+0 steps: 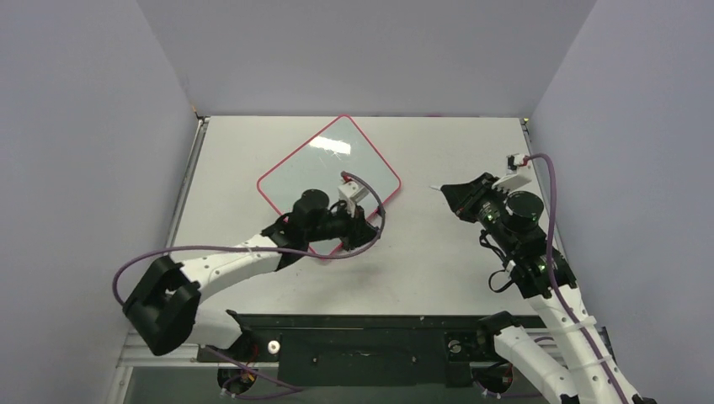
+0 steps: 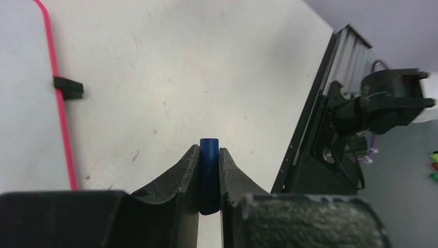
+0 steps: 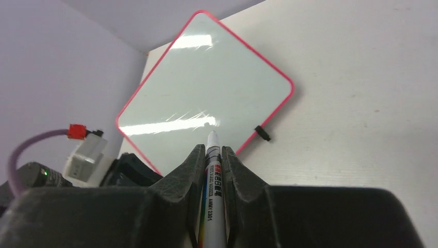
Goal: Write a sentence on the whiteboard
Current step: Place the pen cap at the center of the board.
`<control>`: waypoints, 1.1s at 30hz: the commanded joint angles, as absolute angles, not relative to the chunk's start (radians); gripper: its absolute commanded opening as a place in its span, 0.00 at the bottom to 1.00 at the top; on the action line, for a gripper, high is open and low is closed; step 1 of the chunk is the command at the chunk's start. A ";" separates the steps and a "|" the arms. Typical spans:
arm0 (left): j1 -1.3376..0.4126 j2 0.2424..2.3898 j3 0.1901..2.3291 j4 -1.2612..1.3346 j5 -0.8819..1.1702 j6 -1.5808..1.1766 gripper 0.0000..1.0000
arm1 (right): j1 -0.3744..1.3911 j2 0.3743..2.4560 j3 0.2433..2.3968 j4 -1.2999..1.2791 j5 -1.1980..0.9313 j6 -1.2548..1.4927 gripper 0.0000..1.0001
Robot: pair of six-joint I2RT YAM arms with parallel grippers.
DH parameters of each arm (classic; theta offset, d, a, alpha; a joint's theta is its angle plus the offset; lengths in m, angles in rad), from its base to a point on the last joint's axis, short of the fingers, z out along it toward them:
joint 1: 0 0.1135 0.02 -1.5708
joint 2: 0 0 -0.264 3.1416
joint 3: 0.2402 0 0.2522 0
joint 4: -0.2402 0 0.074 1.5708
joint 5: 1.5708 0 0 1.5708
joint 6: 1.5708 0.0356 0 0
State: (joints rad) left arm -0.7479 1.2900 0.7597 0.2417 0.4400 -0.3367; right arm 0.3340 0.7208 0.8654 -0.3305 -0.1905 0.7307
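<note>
The whiteboard (image 1: pixel 324 164) lies flat on the table, turned like a diamond, with a red-pink rim. Its white face (image 3: pixel 206 88) is blank; no sentence shows on it. My left gripper (image 1: pixel 364 227) hovers over the board's near corner, shut on a blue marker cap (image 2: pixel 209 170) that stands between its fingers. In the left wrist view the board's edge (image 2: pixel 26 103) and a black clip (image 2: pixel 68 87) are at the left. My right gripper (image 1: pixel 444 195) is right of the board, shut on a white marker (image 3: pixel 212 175) whose tip points at the board.
The black clip (image 3: pixel 262 133) sits on the board's right edge. A black rail (image 1: pixel 362 337) with the arm bases runs along the table's near edge. Grey walls close in the table on three sides. The left arm's wrist (image 3: pixel 88 155) shows beside the board.
</note>
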 commanded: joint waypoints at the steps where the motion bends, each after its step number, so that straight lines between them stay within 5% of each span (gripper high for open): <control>1: -0.836 1.464 0.814 0.341 0.260 -0.335 0.00 | 0.328 0.695 0.904 -0.414 0.052 0.685 0.00; 17: -1.007 1.884 0.922 0.493 -0.100 -0.365 0.04 | 0.330 0.609 0.908 -0.482 0.261 0.653 0.00; 25: -1.029 1.922 0.915 0.528 -0.145 -0.367 0.20 | 0.330 0.611 0.902 -0.482 0.246 0.661 0.00; 33: -1.037 1.862 0.883 0.534 -0.172 -0.349 0.47 | 0.330 0.619 0.904 -0.481 0.247 0.655 0.00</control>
State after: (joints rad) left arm -1.0328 1.9106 0.8925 0.4942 -0.1368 -0.3580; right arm 0.3340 0.6109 0.8806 -0.4885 0.2314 0.6659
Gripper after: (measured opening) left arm 0.427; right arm 0.106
